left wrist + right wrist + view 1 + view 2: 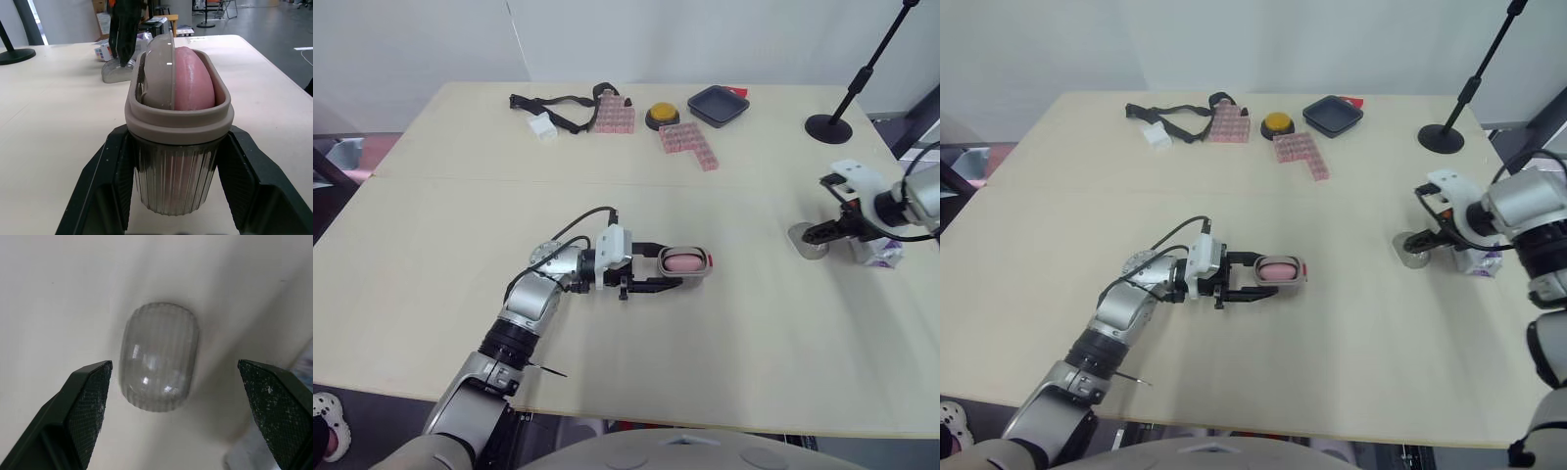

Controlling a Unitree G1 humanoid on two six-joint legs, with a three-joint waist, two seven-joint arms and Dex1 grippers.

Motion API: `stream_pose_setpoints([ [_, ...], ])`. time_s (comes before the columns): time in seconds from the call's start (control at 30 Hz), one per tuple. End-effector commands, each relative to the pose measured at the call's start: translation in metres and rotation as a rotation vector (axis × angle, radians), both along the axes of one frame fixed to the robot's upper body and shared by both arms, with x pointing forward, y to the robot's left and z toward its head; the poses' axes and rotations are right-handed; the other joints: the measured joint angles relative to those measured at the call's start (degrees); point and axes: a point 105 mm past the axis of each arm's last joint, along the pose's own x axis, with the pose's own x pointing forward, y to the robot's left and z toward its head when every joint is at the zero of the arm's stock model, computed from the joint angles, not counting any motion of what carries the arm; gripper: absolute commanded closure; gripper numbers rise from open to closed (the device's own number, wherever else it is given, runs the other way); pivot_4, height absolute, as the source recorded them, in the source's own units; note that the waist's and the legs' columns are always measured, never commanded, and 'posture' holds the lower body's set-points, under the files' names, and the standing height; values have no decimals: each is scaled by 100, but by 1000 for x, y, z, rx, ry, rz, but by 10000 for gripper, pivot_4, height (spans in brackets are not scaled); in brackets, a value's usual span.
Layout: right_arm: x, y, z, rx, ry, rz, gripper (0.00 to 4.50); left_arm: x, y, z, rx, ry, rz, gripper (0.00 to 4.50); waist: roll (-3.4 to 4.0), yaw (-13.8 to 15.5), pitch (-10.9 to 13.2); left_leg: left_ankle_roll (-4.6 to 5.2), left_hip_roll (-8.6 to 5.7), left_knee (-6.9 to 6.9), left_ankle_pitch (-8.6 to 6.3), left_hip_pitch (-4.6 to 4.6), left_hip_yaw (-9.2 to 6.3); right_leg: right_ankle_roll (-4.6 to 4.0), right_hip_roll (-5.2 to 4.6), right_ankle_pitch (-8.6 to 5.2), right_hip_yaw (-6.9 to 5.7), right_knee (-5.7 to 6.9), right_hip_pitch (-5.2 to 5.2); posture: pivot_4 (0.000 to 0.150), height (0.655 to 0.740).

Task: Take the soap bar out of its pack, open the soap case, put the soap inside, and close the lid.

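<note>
The left gripper (pixel 668 265) sits just left of the frame's centre in the head views, its fingers (pixel 105 191) pinching the ribbed wall of the soap case (pixel 178 128) from both sides. The case is open at the top and holds the pink soap bar (pixel 193 81), with a grey insert (pixel 159 73) standing on edge beside it inside the rim. The case rests low on the pale worktop (pixel 724 372), its mouth turned upward.

At the right edge of the frame the right gripper (pixel 173 369) hangs over the translucent ribbed lid (pixel 159 357), which lies on the worktop well apart from the case. Its fingers are spread wide, one to each side of the lid and touching neither side. Just beside the lid, further right, lies the purple and white soap pack (pixel 878 255).

Along the upper part of the frame lie a black strap (pixel 558 103), two pink block pieces (pixel 690 145), a yellow dome button (pixel 661 116), a dark tray (pixel 718 105) and a round black stand base (pixel 829 127)
</note>
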Motion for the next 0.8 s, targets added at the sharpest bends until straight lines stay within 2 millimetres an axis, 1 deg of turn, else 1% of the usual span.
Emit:
stream_pose_setpoints([
  [0.03, 4, 3, 12, 14, -32, -9, 986, 1, -1, 12, -22, -44, -3, 25748, 1, 14, 1, 0, 0, 0, 1, -2, 0, 0, 0, 0, 1, 2, -2, 1500, 7400],
  [0.13, 4, 7, 11, 20, -27, 0, 986, 1, -1, 12, -21, -41, -1, 25748, 1, 55, 1, 0, 0, 0, 1, -4, 0, 0, 0, 0, 0, 1, -3, 1500, 7400],
  [0.27, 3, 3, 3, 1, -9, -21, 986, 1, -1, 11, -21, -36, 3, 25748, 1, 68, 1, 0, 0, 0, 1, -3, 1, 0, -1, 0, 0, 1, -3, 1500, 7400],
  [0.6, 1, -3, 0, -21, 8, -29, 986, 1, -1, 10, -23, -28, 7, 25748, 1, 79, 1, 0, 0, 0, 1, -3, 1, 0, -1, 0, 1, 2, -3, 1500, 7400],
  [0.7, -2, -3, 0, -31, 15, -22, 9282, 1, -2, 10, -24, -26, 7, 25748, 1, 80, 1, 0, 0, 0, 1, -3, 1, 0, 0, 0, 1, 2, -3, 1500, 7400],
  [0.8, -3, -6, -1, -45, 19, -19, 19643, 1, -2, 10, -22, -26, 6, 25748, 1, 79, 1, 0, 0, 0, 1, -3, 1, 0, 0, 0, 1, 2, -3, 1500, 7400],
])
